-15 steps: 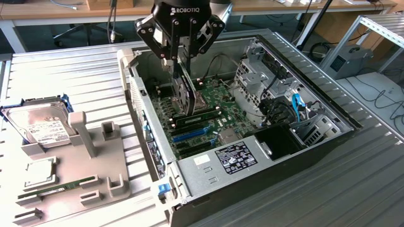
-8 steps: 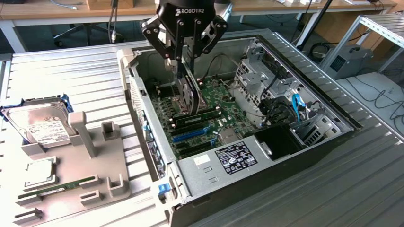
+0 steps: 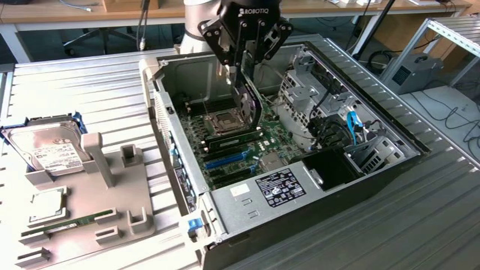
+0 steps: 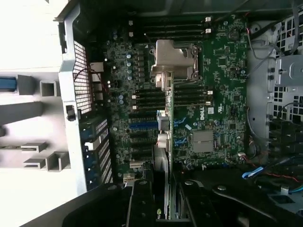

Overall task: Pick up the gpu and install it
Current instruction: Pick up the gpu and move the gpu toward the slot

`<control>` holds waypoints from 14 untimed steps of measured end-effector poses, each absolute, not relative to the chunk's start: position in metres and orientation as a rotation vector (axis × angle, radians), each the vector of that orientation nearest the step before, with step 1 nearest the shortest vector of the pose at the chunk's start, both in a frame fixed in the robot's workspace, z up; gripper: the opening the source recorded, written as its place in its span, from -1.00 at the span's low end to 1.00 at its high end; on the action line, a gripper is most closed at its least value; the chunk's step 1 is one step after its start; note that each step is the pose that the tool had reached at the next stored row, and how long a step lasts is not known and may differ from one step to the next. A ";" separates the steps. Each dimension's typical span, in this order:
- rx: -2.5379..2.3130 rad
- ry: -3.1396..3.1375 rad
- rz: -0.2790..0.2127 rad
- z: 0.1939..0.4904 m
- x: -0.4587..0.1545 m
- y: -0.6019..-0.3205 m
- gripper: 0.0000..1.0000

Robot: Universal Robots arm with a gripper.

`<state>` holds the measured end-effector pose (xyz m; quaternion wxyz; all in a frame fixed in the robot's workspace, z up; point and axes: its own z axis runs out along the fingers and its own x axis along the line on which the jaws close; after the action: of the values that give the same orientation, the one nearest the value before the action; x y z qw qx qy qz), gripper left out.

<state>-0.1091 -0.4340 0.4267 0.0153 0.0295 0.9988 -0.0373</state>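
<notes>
The gpu (image 3: 252, 109) is a thin black card that hangs upright, edge down, inside the open computer case (image 3: 390, 132). It hovers over the motherboard (image 3: 259, 152) just right of the processor socket (image 3: 225, 120) in the exterior view. My gripper (image 3: 244, 76) is shut on the card's top edge. In the wrist view the gpu (image 4: 166, 118) shows edge-on, running down over the motherboard (image 4: 222, 85) past the blue slots (image 4: 142, 126). The gripper (image 4: 166, 191) holds it between two black fingers (image 4: 141, 203).
On the exterior view's left, a grey parts holder (image 3: 98, 169) carries a silver hard drive (image 3: 49, 149), a small square chip (image 3: 46, 205) and a green memory stick (image 3: 71, 225). The case holds drive cages (image 3: 304, 90), cables (image 3: 352, 126) and a power supply (image 3: 281, 188).
</notes>
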 end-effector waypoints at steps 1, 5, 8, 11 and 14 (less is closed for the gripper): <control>0.092 3.107 -0.120 0.427 -0.107 -0.432 -0.48; 0.091 3.106 -0.135 0.420 -0.085 -0.428 -0.48; 0.091 3.106 -0.135 0.420 -0.084 -0.428 -0.48; 0.091 3.106 -0.136 0.419 -0.084 -0.428 -0.48; 0.091 3.106 -0.136 0.419 -0.083 -0.428 -0.48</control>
<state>-0.0831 -0.4276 0.4191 0.0154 0.0294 0.9985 -0.0436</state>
